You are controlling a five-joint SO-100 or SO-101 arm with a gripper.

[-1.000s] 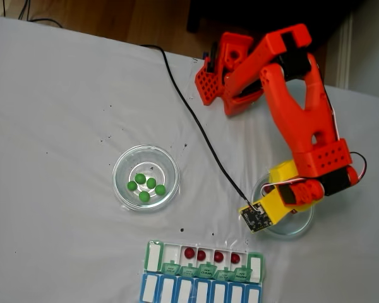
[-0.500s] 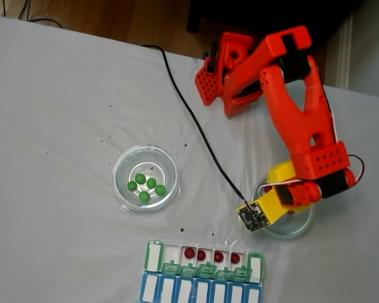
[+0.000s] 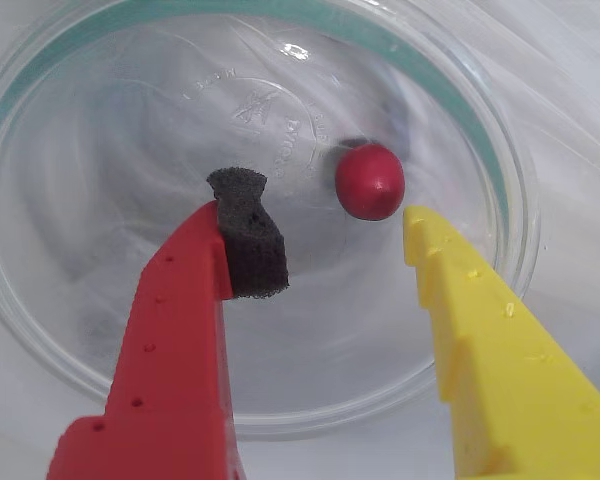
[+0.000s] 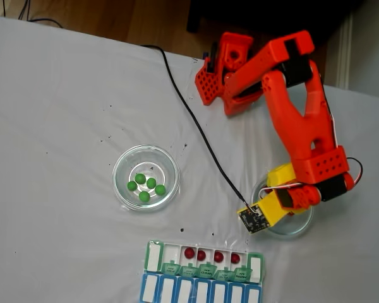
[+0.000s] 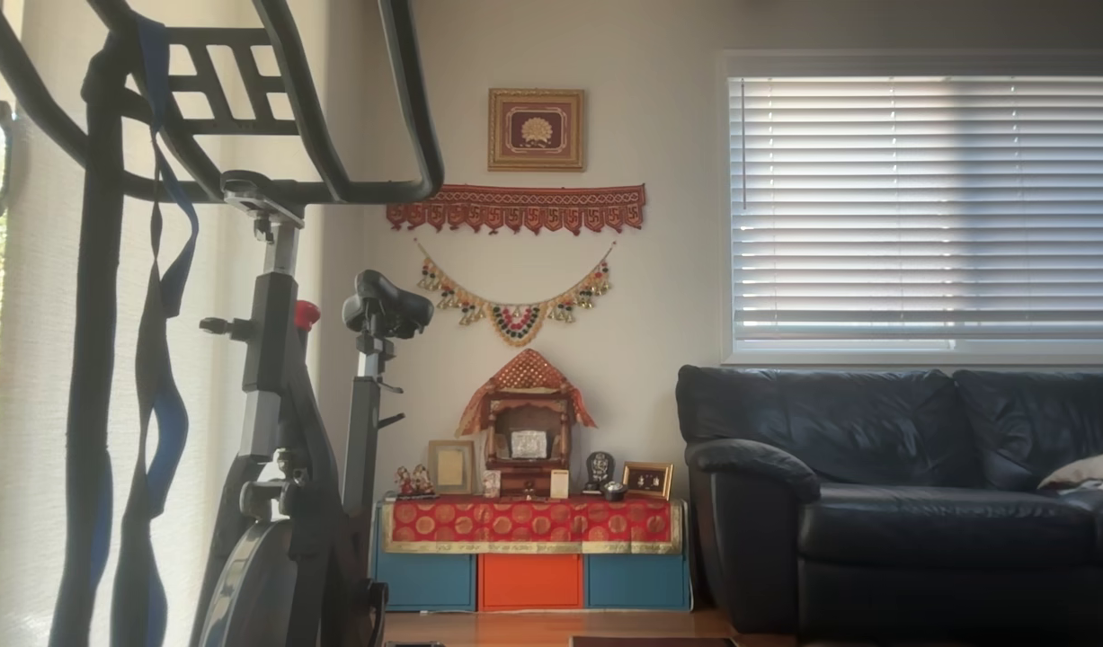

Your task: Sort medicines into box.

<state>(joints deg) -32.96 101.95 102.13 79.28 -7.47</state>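
Entry, step in hand: pickup of the last red medicine, by my reading. My gripper (image 3: 320, 230) hangs spread wide over a clear glass dish (image 3: 70, 340), grasping nothing. In the wrist view the red ball (image 3: 370, 181) lies on the dish floor, apart from both fingers, ahead of the tips and nearer the yellow one.

Next move, as I judge it: lower and edge forward until the ball sits between the fingers, then close gently; a glossy sphere on smooth glass will likely roll or squirt out if I clip it off-centre.

Items:
- Gripper: red plastic finger (image 3: 170, 340) with a dark foam pad (image 3: 250, 240) at its tip; yellow plastic finger (image 3: 490, 350), notched inner edge, bare. Both rigid and matte.
- Red ball: small, round, shiny, with a highlight on top.
- Dish: round, transparent, thick greenish rim, embossed lettering on the base.
- Second dish (image 4: 123, 186), fixed view: same glass, holding five green balls (image 4: 146, 184), loosely clustered, untouched.
- Box (image 4: 256, 267), fixed view: flat green pill organizer, lids open, four red balls (image 4: 211, 255) in neighbouring compartments; blue row (image 4: 196, 291) adjoining below.
- Table (image 4: 63, 101): white cloth, faintly speckled, a black cable (image 4: 196, 123) across it.
- Arm (image 4: 303, 120): orange plastic
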